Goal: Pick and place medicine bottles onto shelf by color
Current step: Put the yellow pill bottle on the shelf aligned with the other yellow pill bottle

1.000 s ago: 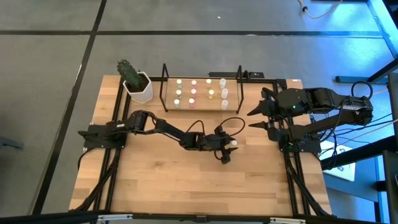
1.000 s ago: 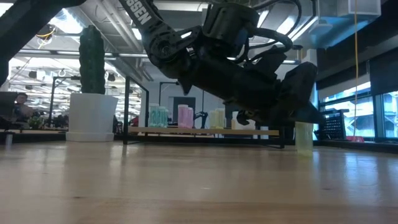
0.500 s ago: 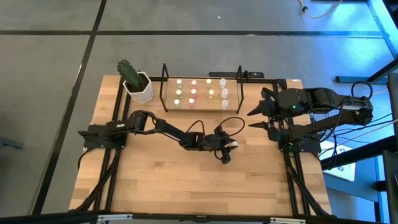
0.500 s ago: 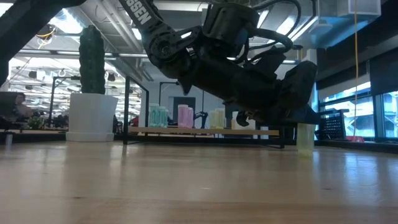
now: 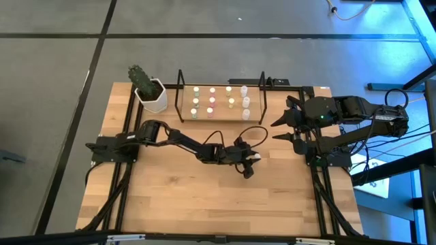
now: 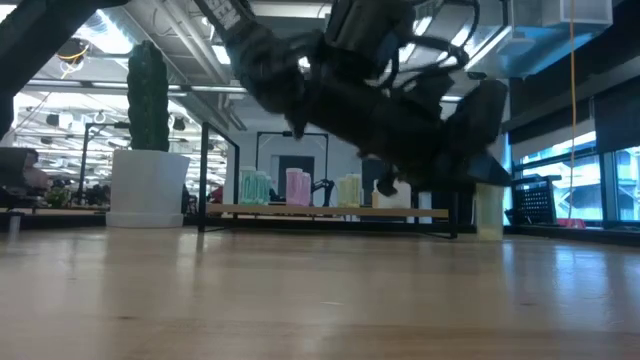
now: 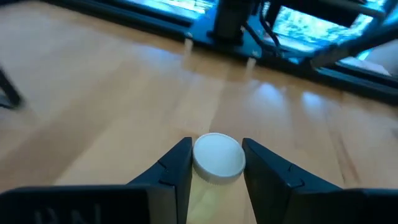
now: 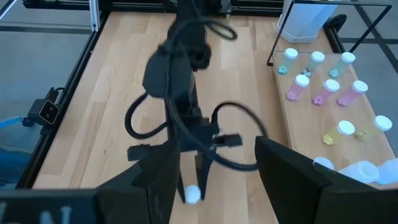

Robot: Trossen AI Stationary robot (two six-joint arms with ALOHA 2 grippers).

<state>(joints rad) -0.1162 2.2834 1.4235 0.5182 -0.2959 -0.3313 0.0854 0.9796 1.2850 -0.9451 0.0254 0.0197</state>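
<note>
Left gripper (image 8: 194,186) grips a white-capped bottle (image 8: 193,195) above the table (image 8: 118,81).

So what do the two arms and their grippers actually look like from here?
Both arms are dark, near-black, jointed links. The left arm trails looping black cables and has white lettering, only partly readable in the low view. Its gripper has two dark angular fingers. The right arm shows a small green light, and its gripper ends in pointed dark fingers.

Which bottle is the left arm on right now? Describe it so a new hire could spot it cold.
Start at the wire shelf at the table's far edge, then come toward the middle of the bare wood in front of it. There the left gripper is shut on a small white-capped bottle. It is the only bottle out on the table; every other one stands on the shelf's floor.
</note>
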